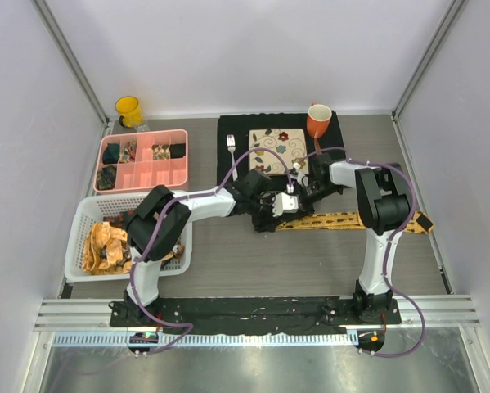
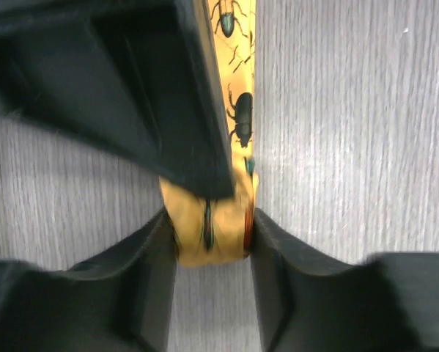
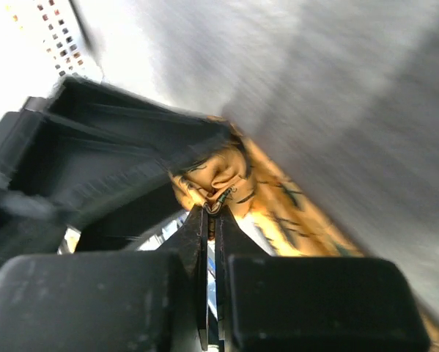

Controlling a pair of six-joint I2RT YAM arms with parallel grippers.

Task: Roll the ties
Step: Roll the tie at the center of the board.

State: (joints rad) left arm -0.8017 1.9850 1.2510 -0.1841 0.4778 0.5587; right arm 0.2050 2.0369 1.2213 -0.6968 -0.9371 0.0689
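Left wrist: left pincer lets go of the folded end of the tie; right pincer pinches it narrowly.

Grey wood-grain table fills the middle, grain running side to side. The white back wall is plain and flat, and a white left wall and right wall close it in. Silver metal posts slant up at both back corners. Down front, an aluminium rail lines the near edge, then a shiny steel sheet catches soft glare. The light is bright and even, with faint shadows.
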